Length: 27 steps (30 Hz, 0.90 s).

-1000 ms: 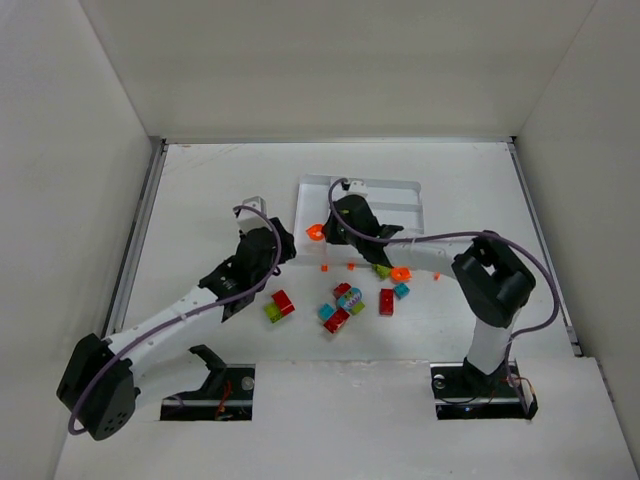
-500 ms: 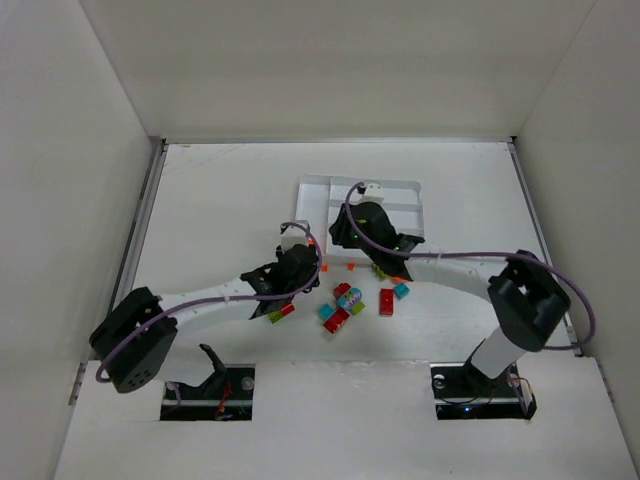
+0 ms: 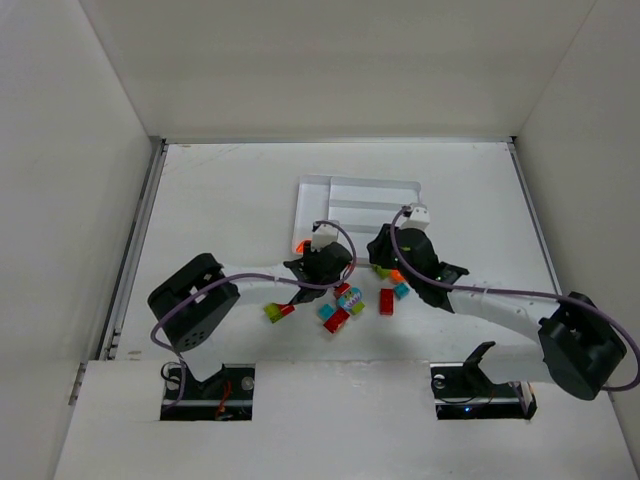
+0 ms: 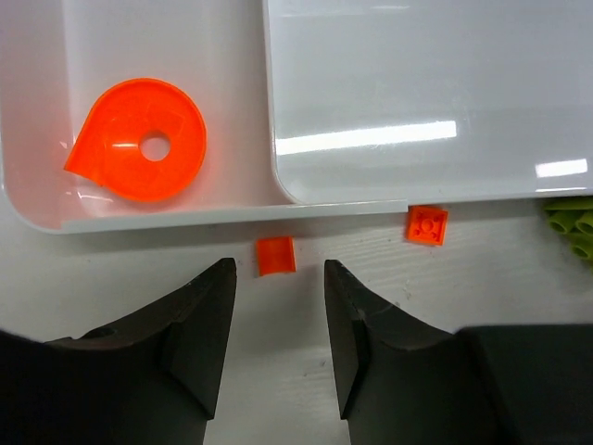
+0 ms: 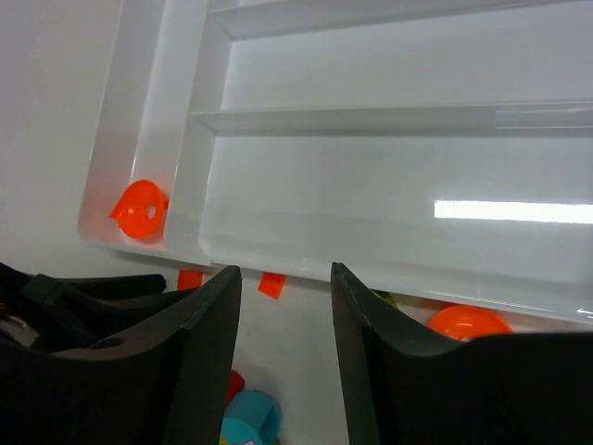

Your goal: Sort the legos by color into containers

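Observation:
The white tray [image 3: 407, 186] lies at mid table, and its containers are a narrow side section [image 5: 148, 111] and long slots [image 5: 389, 195]. One orange round piece [image 4: 139, 139] rests in the narrow section. My left gripper [image 4: 278, 269] stands open just short of the tray's near edge, with a small orange brick [image 4: 275, 255] on the table right ahead of its tips. A second orange brick [image 4: 427, 224] lies to the right. My right gripper [image 5: 285, 271] is open and empty above the table near the tray. Loose legos, red [image 3: 386, 301], teal [image 3: 326, 312] and green [image 3: 272, 313], lie nearer the bases.
An orange dome piece [image 5: 468, 323] sits on the table against the tray's near rim, beside a lime green brick [image 4: 573, 222]. A teal round piece [image 5: 250, 417] lies under the right gripper. The left gripper's fingers [image 5: 74, 297] show close at its left.
The right gripper opened and drew back from the tray; the orange round piece now lies in the narrow section. The left arm swung right to the tray's near corner.

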Each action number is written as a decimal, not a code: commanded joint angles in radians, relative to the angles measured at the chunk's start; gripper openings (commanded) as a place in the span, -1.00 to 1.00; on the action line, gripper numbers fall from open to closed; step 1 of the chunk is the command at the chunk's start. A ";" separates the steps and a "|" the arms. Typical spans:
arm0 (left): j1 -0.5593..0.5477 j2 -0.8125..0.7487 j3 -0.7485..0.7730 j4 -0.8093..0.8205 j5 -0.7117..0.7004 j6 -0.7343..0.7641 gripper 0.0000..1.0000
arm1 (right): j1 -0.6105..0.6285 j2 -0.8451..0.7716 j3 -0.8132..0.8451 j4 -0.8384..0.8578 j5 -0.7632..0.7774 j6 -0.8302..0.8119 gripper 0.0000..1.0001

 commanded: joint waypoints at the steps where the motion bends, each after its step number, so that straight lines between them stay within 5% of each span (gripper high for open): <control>1: -0.014 0.026 0.050 0.009 -0.066 0.009 -0.23 | -0.002 -0.045 -0.022 0.072 0.005 0.000 -0.01; 13: -0.068 0.045 0.061 -0.039 -0.175 0.006 -0.69 | -0.023 -0.151 -0.107 0.080 0.002 0.009 -0.01; 21: -0.054 -0.138 0.034 -0.022 -0.184 0.016 -0.71 | -0.023 -0.186 -0.160 0.080 0.005 0.026 -0.01; 27: 0.090 -0.172 0.068 0.011 -0.062 0.052 -0.69 | -0.017 -0.220 -0.177 0.055 0.005 0.028 -0.01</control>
